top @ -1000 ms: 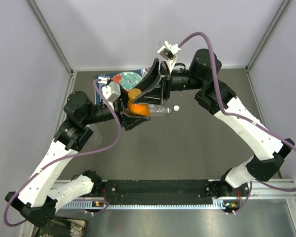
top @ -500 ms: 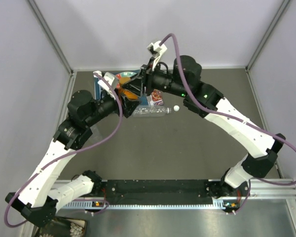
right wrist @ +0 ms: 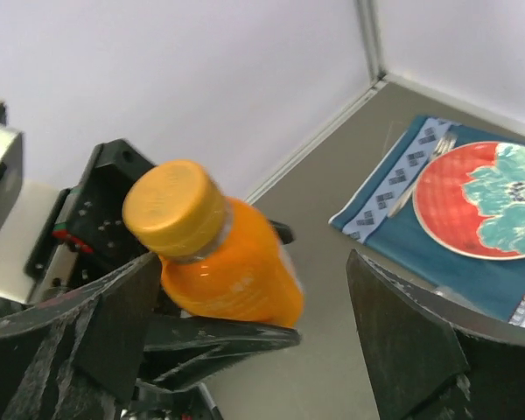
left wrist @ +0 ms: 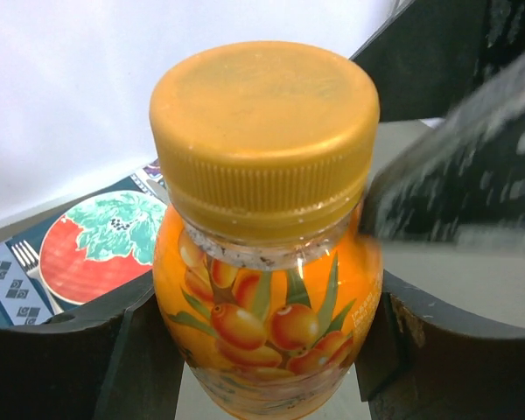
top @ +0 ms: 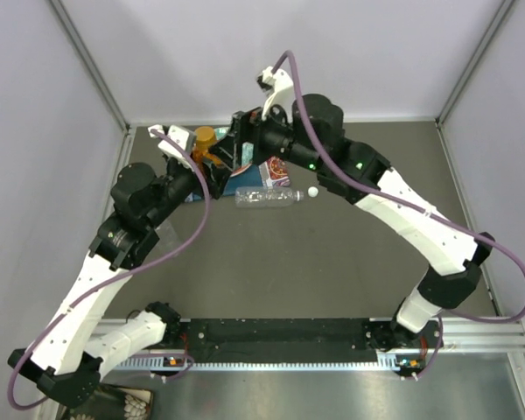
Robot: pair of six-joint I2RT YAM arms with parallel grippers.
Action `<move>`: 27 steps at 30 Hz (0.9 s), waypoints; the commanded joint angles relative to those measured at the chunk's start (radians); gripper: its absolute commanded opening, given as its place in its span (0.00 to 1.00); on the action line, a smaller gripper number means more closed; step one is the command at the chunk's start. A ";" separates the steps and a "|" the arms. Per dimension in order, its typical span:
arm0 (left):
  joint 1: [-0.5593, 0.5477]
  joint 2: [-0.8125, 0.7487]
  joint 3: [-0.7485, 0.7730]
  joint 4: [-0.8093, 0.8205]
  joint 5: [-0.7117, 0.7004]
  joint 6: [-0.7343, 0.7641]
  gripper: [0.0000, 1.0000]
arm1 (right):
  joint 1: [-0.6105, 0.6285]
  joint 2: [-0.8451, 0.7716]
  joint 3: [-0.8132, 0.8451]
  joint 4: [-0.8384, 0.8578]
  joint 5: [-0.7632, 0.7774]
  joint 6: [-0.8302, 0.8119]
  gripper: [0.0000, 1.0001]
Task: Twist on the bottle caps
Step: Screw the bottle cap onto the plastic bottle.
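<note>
Nearest the arm bases, short of the clear bottle: bare dark table (top: 332, 271), wide room for either arm to swing.
Clear bottle (top: 267, 198): lies on its side, uncapped it seems, with a white cap (top: 312, 192) loose just beside its mouth.
Step in hand: orange bottle (left wrist: 267, 324) is still being capped; its orange cap (left wrist: 264, 131) sits square on the neck, and another turn of it is likely next.
Left gripper (left wrist: 254, 350): beyond the clear bottle, pinching the orange bottle's body from both sides and holding it up off the table.
Right gripper (right wrist: 245, 341): fingers spread wide to either side of the orange cap, touching nothing.
Next move calls for: the right gripper turning back and closing on the cap again for another twist, with the orange bottle still held up.
Far of the clear bottle: patterned plate (right wrist: 481, 201) on a blue mat (right wrist: 394, 188), close to the back wall (top: 271, 52); little room there, and the two wrists crowd each other.
</note>
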 commanded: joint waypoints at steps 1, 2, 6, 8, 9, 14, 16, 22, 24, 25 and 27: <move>0.002 -0.027 -0.004 0.121 0.035 0.020 0.00 | -0.116 -0.120 0.020 -0.026 -0.066 0.063 0.89; 0.002 -0.027 -0.007 0.127 0.071 0.017 0.00 | -0.136 -0.153 0.011 -0.018 -0.143 0.077 0.90; 0.003 -0.024 -0.027 0.180 0.373 -0.037 0.00 | -0.254 -0.250 -0.166 0.224 -0.492 0.146 0.87; 0.003 -0.015 -0.044 0.251 0.696 -0.090 0.00 | -0.284 -0.279 -0.230 0.434 -0.730 0.174 0.86; 0.002 -0.012 -0.055 0.291 0.805 -0.132 0.00 | -0.284 -0.290 -0.257 0.471 -0.784 0.171 0.86; -0.017 0.014 -0.073 0.447 1.127 -0.290 0.00 | -0.284 -0.267 -0.325 0.768 -1.036 0.313 0.81; -0.020 0.026 -0.066 0.447 1.156 -0.292 0.00 | -0.281 -0.250 -0.369 0.891 -1.100 0.381 0.78; -0.027 0.051 -0.049 0.447 1.176 -0.296 0.00 | -0.235 -0.198 -0.337 0.923 -1.185 0.410 0.75; -0.029 0.056 -0.047 0.447 1.170 -0.292 0.00 | -0.221 -0.183 -0.313 0.849 -1.193 0.364 0.74; -0.029 0.057 -0.047 0.447 1.165 -0.290 0.00 | -0.209 -0.178 -0.305 0.828 -1.197 0.338 0.73; -0.029 0.059 -0.046 0.447 1.158 -0.284 0.00 | -0.199 -0.166 -0.298 0.814 -1.199 0.332 0.72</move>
